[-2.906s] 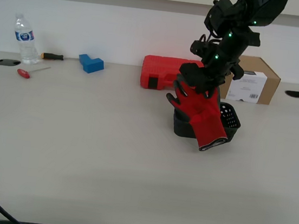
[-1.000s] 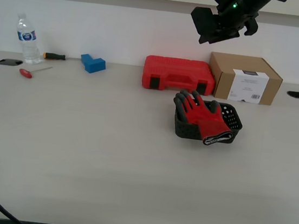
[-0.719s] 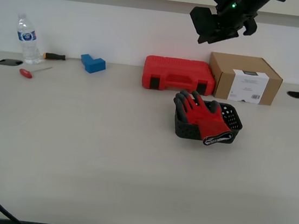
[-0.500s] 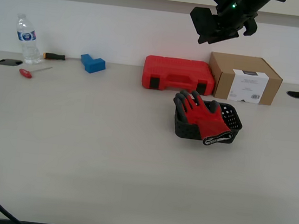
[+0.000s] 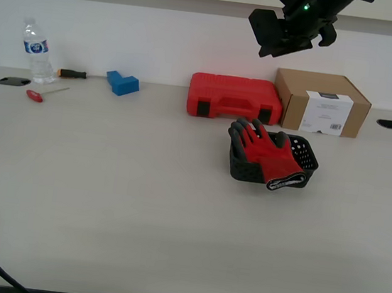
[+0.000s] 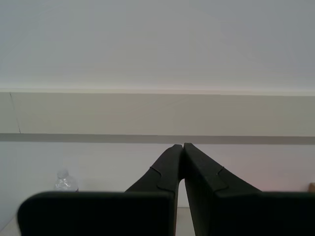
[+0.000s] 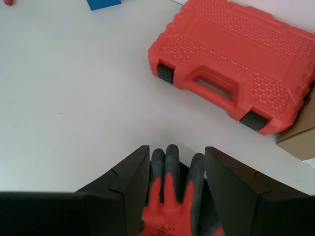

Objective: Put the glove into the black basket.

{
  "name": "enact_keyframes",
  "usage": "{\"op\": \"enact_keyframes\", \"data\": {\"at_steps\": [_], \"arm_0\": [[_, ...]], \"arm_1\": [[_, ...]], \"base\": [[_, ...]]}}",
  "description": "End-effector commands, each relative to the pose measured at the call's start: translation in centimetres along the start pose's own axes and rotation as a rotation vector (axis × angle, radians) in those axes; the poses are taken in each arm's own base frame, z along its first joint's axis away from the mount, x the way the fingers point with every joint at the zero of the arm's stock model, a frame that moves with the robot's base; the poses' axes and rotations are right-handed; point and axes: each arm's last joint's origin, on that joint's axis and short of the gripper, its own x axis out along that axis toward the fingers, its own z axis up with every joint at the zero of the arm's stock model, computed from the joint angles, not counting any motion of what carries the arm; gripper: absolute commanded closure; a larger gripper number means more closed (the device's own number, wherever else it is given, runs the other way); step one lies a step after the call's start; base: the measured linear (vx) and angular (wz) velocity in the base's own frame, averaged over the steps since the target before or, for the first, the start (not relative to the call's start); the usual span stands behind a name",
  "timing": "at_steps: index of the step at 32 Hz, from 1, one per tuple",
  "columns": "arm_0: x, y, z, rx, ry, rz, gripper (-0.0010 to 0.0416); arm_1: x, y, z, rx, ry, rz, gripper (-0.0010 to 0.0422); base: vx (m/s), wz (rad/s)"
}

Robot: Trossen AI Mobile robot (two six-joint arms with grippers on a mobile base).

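Note:
The red glove [image 5: 267, 152] lies in the black basket [image 5: 307, 160], its dark fingertips over the rim toward the red case and its cuff hanging over the near rim. My first gripper [image 5: 277, 35] hangs high above the basket, apart from it. In the first wrist view it [image 7: 177, 149] is open and empty, with the glove [image 7: 167, 206] far below between its fingers. My second gripper [image 6: 183, 146] is shut on nothing and faces the wall; it does not show in the exterior view.
A red tool case [image 5: 234, 97] and a brown cardboard box [image 5: 321, 102] stand just behind the basket. A water bottle [image 5: 32, 50], a blue block [image 5: 122, 82] and two screwdrivers [image 5: 41, 93] lie at the back on the exterior view's left.
About three seconds ago my first gripper held the glove over the basket. It has let go and risen; the glove now rests in the basket. Nothing has moved in the last second.

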Motion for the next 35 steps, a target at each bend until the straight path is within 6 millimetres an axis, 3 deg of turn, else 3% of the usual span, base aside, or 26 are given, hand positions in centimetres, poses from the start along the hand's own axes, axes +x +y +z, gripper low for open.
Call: {"op": "enact_keyframes", "data": {"at_steps": [1,35], "arm_0": [[-0.02,0.02,0.07,-0.002,-0.004,0.001,0.0252],[-0.02,0.02,0.07,-0.002,-0.004,0.001,0.0252]], "arm_1": [[0.01,0.01,0.05,0.0,-0.005,0.001,0.0412],[0.01,0.01,0.05,0.0,-0.005,0.001,0.0412]], "base": [[0.0,0.0],[0.0,0.0]]}}
